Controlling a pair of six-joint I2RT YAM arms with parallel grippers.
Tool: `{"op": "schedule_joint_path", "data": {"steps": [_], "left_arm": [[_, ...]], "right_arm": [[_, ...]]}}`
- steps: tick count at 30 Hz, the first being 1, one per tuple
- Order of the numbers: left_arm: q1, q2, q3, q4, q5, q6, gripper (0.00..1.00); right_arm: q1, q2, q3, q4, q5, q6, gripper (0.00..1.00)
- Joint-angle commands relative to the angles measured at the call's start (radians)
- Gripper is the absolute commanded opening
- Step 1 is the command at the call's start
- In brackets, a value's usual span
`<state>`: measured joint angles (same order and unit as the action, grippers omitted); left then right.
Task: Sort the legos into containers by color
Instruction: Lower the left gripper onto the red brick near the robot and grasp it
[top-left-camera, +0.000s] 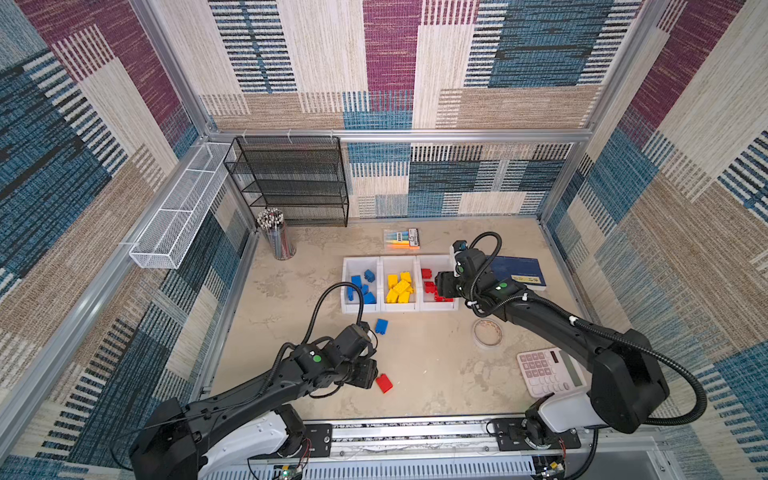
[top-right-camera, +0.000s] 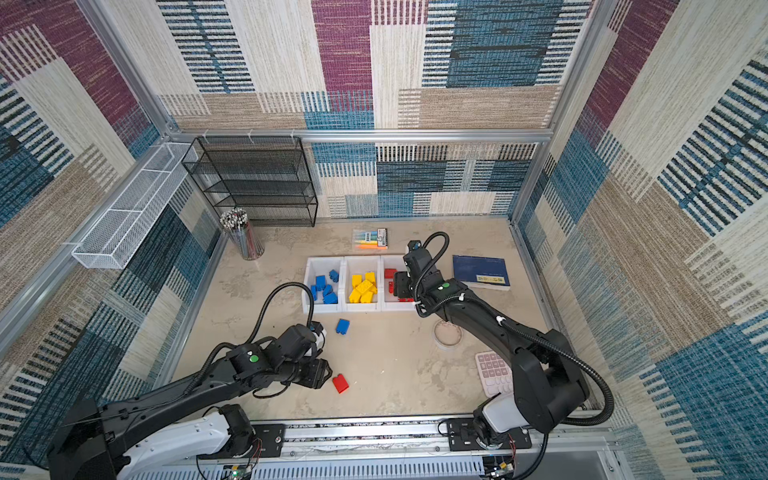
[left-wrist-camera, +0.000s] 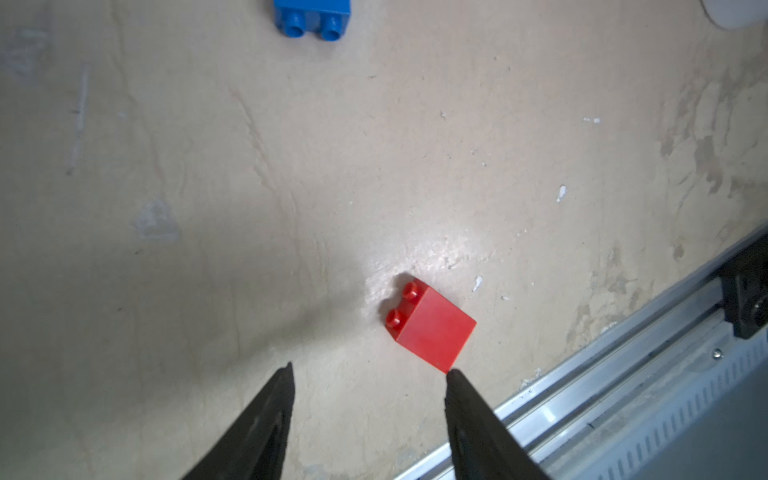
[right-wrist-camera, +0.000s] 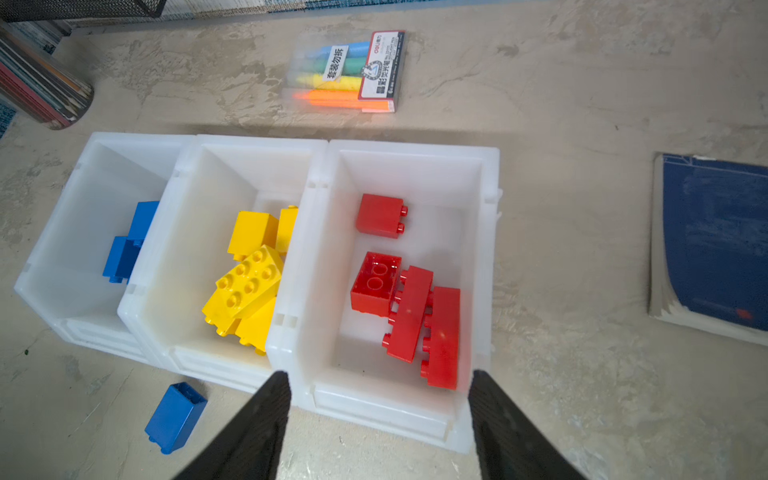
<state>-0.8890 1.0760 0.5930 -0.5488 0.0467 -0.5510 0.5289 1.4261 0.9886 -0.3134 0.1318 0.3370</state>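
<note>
Three white containers stand in a row: the left one (top-left-camera: 360, 260) holds blue legos (top-left-camera: 362, 287), the middle one (top-left-camera: 399, 259) yellow legos (top-left-camera: 400, 286), the right one (right-wrist-camera: 411, 166) several red legos (right-wrist-camera: 415, 311). A loose blue lego (top-left-camera: 381, 326) lies in front of the containers. A loose red lego (left-wrist-camera: 430, 328) lies nearer the front rail. My left gripper (left-wrist-camera: 370, 370) is open and empty just short of the red lego, one fingertip at its corner. My right gripper (right-wrist-camera: 379, 374) hangs open and empty over the front lip of the right container.
A highlighter pack (top-left-camera: 402, 239) lies behind the containers and a blue notebook (top-left-camera: 517, 272) to their right. A tape roll (top-left-camera: 487, 332) and a pink calculator (top-left-camera: 546, 372) sit front right. A pencil cup (top-left-camera: 277, 235), black mesh rack (top-left-camera: 291, 183) and white wire tray (top-left-camera: 178, 212) stand back left.
</note>
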Motion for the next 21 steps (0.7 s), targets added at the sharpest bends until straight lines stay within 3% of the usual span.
{"op": "schedule_joint_path", "data": {"steps": [1,8,21], "left_arm": [[-0.037,0.085,0.043,0.048,-0.022,0.059,0.61],[-0.119,0.267,0.120,0.055,-0.018,0.154,0.62],[-0.174,0.406,0.163,0.032,-0.038,0.222,0.62]], "right_arm": [[0.001,-0.032,-0.028,-0.005,0.012,0.034,0.71],[0.000,-0.081,-0.065,-0.012,0.018,0.051,0.72],[0.000,-0.097,-0.090,-0.009,0.019,0.060,0.72]]}}
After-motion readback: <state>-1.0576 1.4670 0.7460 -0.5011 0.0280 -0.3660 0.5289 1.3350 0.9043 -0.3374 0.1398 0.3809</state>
